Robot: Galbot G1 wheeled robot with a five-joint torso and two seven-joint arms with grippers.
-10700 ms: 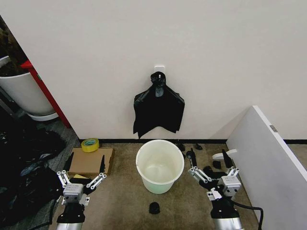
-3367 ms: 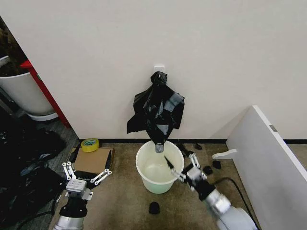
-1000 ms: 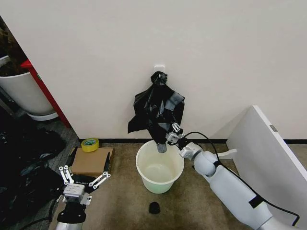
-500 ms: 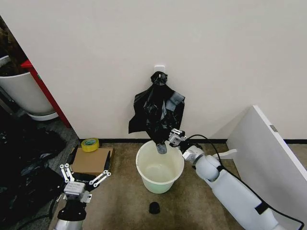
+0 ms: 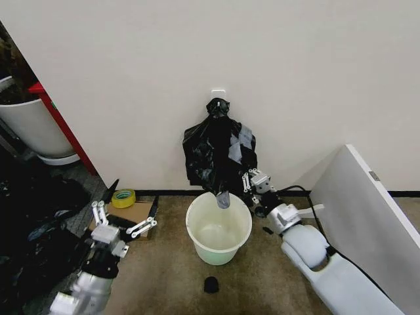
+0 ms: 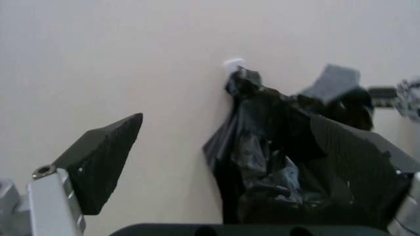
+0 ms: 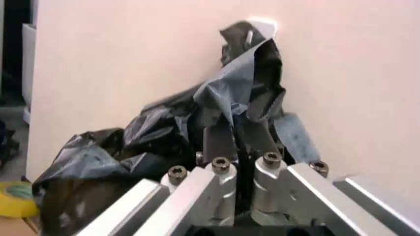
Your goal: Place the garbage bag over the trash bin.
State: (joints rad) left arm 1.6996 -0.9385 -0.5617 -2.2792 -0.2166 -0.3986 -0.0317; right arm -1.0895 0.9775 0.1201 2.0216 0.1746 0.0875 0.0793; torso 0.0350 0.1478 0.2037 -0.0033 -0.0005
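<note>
the garbage bag [image 5: 220, 156] is hung from a wall hook [image 5: 218, 94] above the trash bin [image 5: 218, 227]. its right edge is pinched by the right gripper [image 5: 250, 184]. the left gripper [image 5: 125, 213] is held wide open, raised to the left of the bag. the film should be drawn down gently, so tearing is avoided.

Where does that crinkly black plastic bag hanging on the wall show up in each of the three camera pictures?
Head view: the glossy black plastic garbage bag hangs mid-picture above the round cream-white trash bin; the right gripper is at its lower edge.
Left wrist view: the bag fills the right half.
Right wrist view: it bunches centrally, beyond the fingers.
Shared landmark: the small white wall hook.
</note>
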